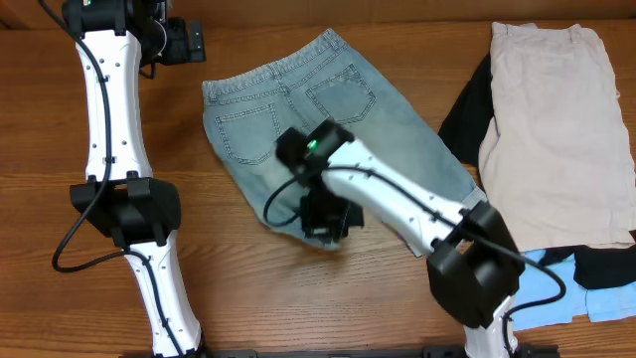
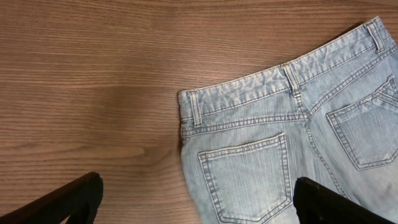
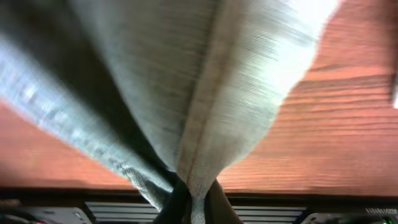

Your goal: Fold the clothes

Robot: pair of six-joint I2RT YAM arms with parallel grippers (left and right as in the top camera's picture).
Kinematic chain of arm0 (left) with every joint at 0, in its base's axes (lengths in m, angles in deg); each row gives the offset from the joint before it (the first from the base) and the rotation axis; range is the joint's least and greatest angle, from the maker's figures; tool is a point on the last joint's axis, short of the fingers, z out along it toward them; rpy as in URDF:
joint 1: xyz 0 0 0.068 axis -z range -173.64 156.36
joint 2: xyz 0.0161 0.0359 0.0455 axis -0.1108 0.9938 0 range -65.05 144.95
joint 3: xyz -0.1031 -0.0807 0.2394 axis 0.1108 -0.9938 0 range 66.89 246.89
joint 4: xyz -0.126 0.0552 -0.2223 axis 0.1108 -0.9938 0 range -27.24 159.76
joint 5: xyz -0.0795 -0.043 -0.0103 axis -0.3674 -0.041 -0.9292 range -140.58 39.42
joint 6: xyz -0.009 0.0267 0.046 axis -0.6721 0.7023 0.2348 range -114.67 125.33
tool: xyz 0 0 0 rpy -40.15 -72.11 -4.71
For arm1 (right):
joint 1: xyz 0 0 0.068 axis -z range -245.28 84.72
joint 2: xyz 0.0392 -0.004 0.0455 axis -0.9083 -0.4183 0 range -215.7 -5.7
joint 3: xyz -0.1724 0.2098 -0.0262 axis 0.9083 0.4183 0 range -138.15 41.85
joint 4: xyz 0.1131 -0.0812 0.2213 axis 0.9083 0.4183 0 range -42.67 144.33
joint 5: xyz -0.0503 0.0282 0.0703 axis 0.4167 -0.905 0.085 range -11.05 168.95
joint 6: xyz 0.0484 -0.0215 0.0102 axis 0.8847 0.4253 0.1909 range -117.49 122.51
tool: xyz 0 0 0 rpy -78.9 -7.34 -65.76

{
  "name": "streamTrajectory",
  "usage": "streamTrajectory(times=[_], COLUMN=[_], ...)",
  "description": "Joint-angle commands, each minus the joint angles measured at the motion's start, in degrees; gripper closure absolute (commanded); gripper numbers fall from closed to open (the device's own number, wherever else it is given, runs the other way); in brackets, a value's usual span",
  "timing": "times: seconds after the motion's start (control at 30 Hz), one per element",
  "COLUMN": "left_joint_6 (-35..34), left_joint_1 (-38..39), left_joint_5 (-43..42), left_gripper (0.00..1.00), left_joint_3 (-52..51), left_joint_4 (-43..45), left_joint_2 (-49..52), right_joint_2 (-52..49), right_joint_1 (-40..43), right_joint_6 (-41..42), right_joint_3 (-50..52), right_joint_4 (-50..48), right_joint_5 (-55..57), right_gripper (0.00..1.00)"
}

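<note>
Operator: Overhead first. Where are the denim shorts (image 1: 318, 109) lying?

Observer: They are lying on the desk (image 1: 248, 308) with the nearer leg held up off it, back pockets up. The waistband is pointing far-left and the leg hems near-right, so the long axis is running diagonally. The right tool (image 1: 323, 224) is sitting on the nearer leg hem. The left tool (image 1: 184, 42) is hovering just beside the waistband's left corner, not touching.

Operator: Which arm is nearer, and what are you counting?

Observer: The right is nearer, being in contact. I am counting four garments: the denim pair, one pair of beige shorts (image 1: 556, 129), one black garment (image 1: 465, 114) and one sky-blue garment (image 1: 542, 298). Those three are sitting together at the right side. There are two arms.

Operator: Left wrist view?

Observer: Its jaws are standing wide apart with nothing between them, looking down on the waistband corner and one full pocket.

Operator: Right wrist view?

Observer: Its jaws are closing tight on a bunched fold of the denim hem, and the cloth is fanning away from the pinch. I am judging that the coming move is turning on letting go of that hem.
</note>
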Motion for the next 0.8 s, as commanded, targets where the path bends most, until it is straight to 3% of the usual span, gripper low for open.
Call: streamTrajectory(times=[0.0,0.27,0.43,0.67,0.77], left_joint_6=[-0.2,1.2,1.2,1.6,1.6], left_joint_1=[-0.6,-0.6,-0.6,-0.5,-0.5], left_joint_5=[0.2,0.4,0.4,0.4,0.3], left_gripper=[0.0,0.0,0.0,0.0,0.0], left_joint_3=[1.1,1.1,1.1,1.1,0.9], left_joint_4=[0.0,0.0,0.2,0.3,0.4], left_joint_2=[-0.6,-0.6,-0.6,-0.4,-0.2], right_joint_2=[0.5,1.6,2.8,12.0,17.5], right_joint_1=[-4.7,-10.8,-10.5,-1.7,5.6], right_joint_6=[1.7,7.6,8.2,8.2,4.7], right_joint_3=[3.4,12.9,14.0,14.0,14.0], right_joint_4=[0.7,-1.5,-3.9,-4.8,-6.6], right_joint_5=[0.3,0.2,0.5,6.6,7.8], right_gripper=[0.96,0.95,0.71,0.65,0.28])
